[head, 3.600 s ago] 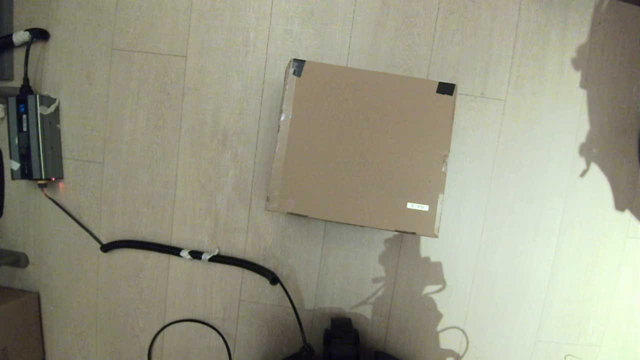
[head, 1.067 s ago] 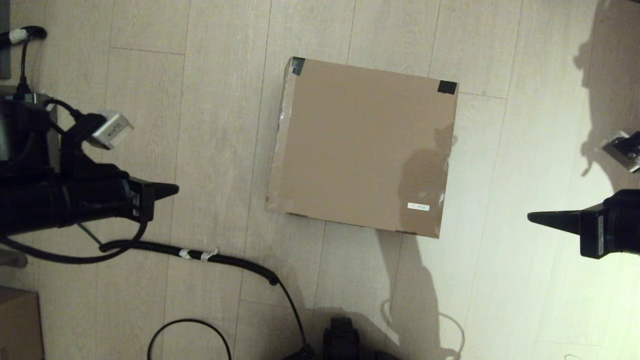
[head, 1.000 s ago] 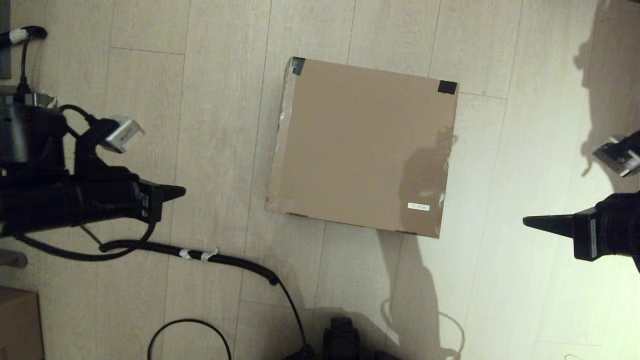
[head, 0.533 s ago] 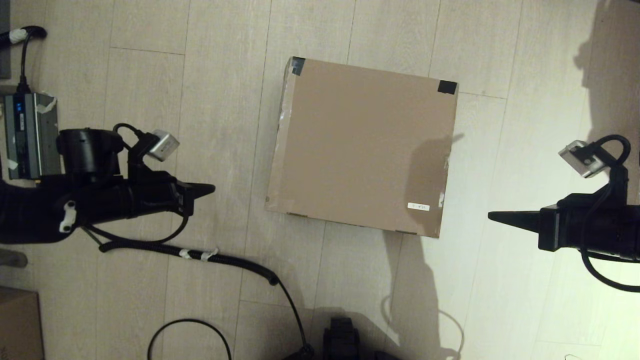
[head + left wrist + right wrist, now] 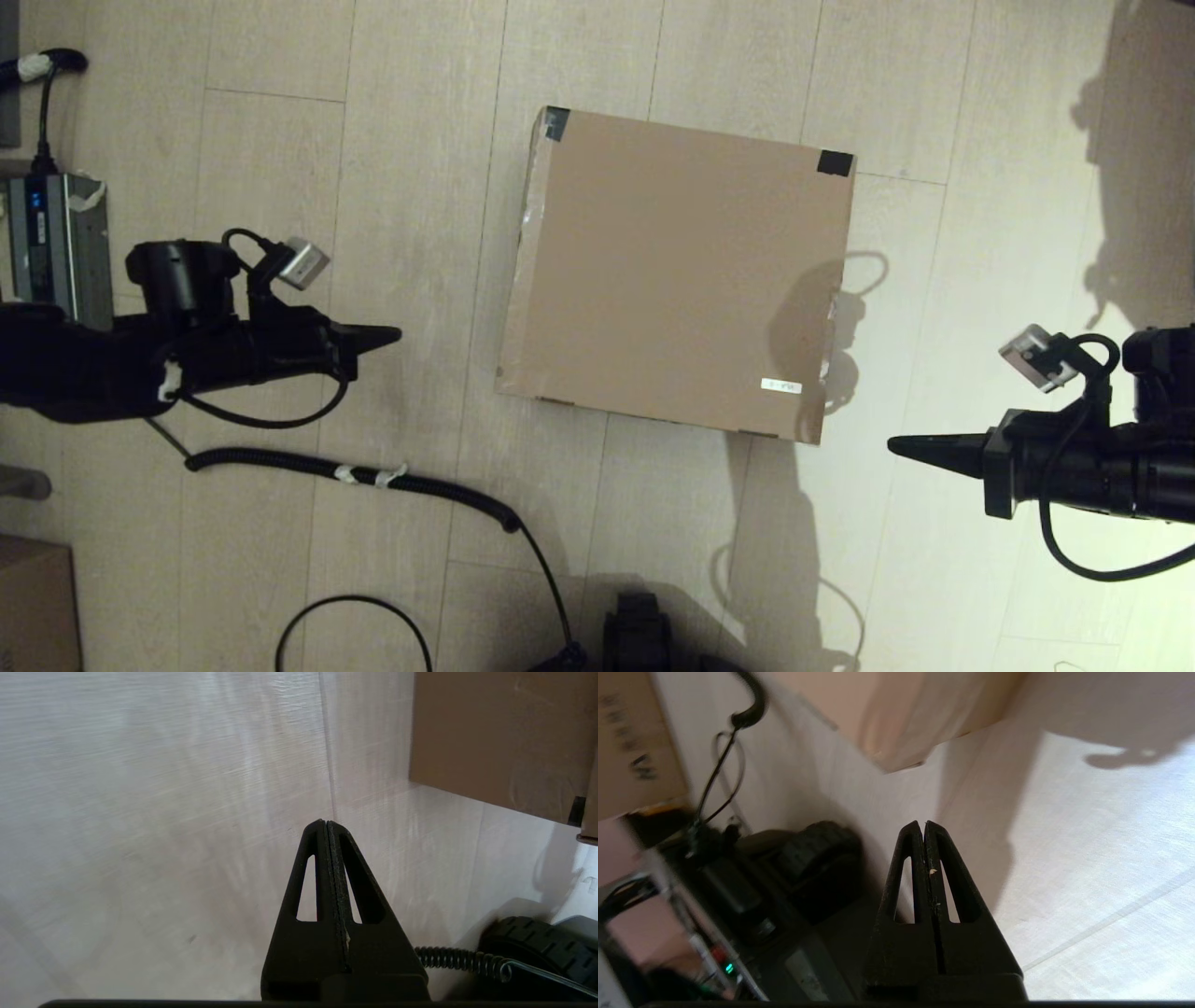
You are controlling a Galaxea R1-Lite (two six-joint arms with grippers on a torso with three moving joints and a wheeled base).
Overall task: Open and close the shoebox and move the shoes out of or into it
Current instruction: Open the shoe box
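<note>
Both arms have come in from the sides since the first frame, when only the shoebox [image 5: 674, 276] lay on the floor w/ no arm in sight. Now the left gripper [image 5: 390, 333] hangs left of the box, well apart from it, tip aimed at its left side; the right gripper [image 5: 898, 446] sits off the near right corner, closer than half a sec ago and lower in view. Both pincers are clenched on nothing, fingers pressed together in each wrist view [image 5: 327, 828] [image 5: 923, 827]. Box hasn't shifted: lid flat and closed, black tape on the far corners, white label [image 5: 780, 385] near the right gripper. Shoes not visible, prob. inside. Flanking the box like this looks like setup for lifting the lid from its near edge; opening not yet begun.
</note>
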